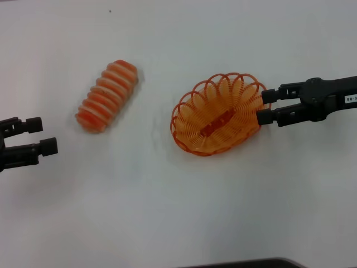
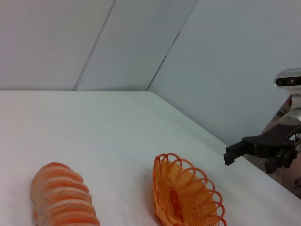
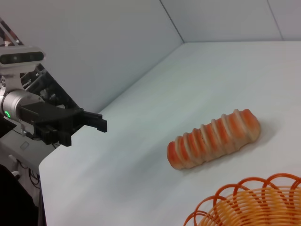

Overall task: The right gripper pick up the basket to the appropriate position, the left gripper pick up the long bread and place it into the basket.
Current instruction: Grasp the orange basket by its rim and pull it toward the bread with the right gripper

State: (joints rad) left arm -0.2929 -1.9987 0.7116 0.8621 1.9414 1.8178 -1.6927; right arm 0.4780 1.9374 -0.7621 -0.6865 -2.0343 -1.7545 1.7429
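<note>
Black and parted, the left claw (image 1: 49, 135) waits at the left edge of the white table (image 1: 167, 212) with nothing between its two fingers; from the right wrist view it hangs off the table's corner, well apart from its target. Next to the right lies the long bread (image 1: 107, 95), flat on the table and slanted, its lower end pointing roughly toward that claw but still clearly separated from it. Nothing has hold of it, so the bread step looks not yet begun.

Further right sits the basket (image 1: 218, 113), empty, and by the look of it slightly tipped. At its right rim is the right claw (image 1: 265, 106), fingers spread, both tips hovering above the rim loops and clear of them. The rim wire does not yet lie between the fingers; they have not closed on it.

By this reading, the task is at its start: the basket is about to be gripped, then placed, and the loaf remains to be lifted and set inside.
</note>
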